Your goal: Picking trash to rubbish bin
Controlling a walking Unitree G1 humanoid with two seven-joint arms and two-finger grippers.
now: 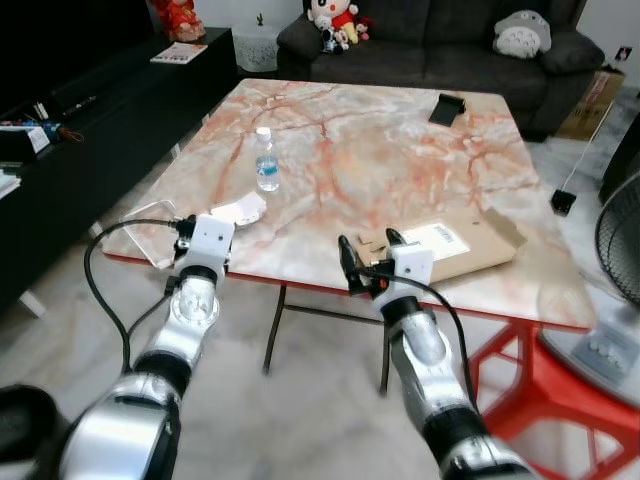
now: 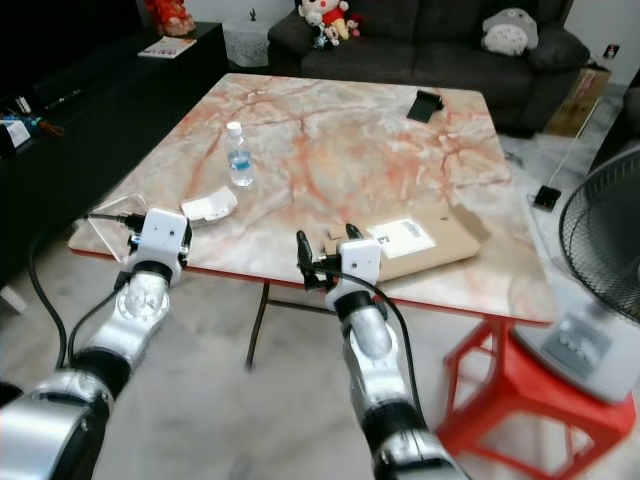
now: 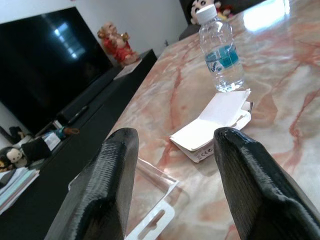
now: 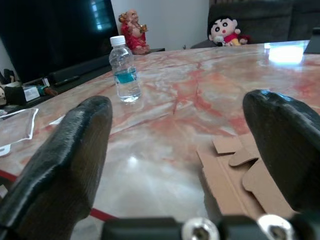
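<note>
We see a marble-patterned counter [image 1: 400, 150] with a red edge and dark legs, and both arms reaching toward its near edge.

Left claw [image 3: 172, 165]: held at the counter's near left corner, fingers spread wide, gripping nothing. Ahead of it lies a small white folded carton [image 1: 240, 209], with a clear plastic blister pack [image 1: 140, 232] lying at the corner beside it. A water bottle [image 1: 265, 160] with a blue label and white cap stands upright just beyond the carton.

Right claw [image 1: 368, 258]: held at the near edge, right of centre, fingers spread wide, empty. A flattened cardboard box [image 1: 450, 245] bearing a white label lies on the counter close in front of this claw, toward the near right corner.

A dark flat object [image 1: 446, 108] rests near the far edge. A dark sofa [image 1: 440, 40] with stuffed toys stands behind the counter. A black TV cabinet [image 1: 90, 130] runs along the left. A fan [image 1: 620, 260] stands at right.
</note>
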